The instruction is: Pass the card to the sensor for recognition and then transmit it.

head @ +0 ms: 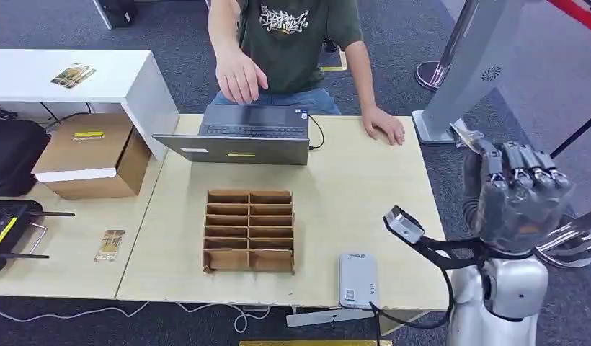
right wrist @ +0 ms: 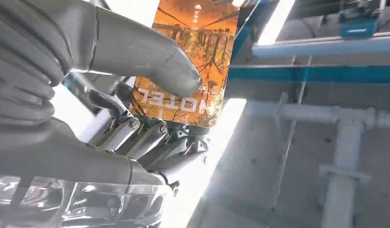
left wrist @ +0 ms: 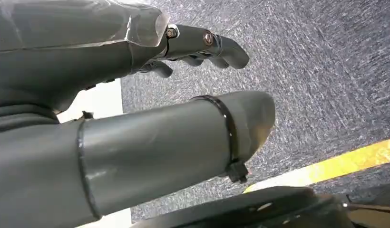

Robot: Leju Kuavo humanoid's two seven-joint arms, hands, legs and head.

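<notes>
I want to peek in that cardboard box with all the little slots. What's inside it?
The cardboard organizer has two columns of slots, and those whose floors show look empty. Its dividers hide the depths of the farther slots, so a card standing there could go unseen.

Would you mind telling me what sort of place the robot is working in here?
Probably an office or demo hall set up as a mock hotel check-in desk: grey carpet, a person's laptop on the table, a card reader, a compartmented card tray.
</notes>
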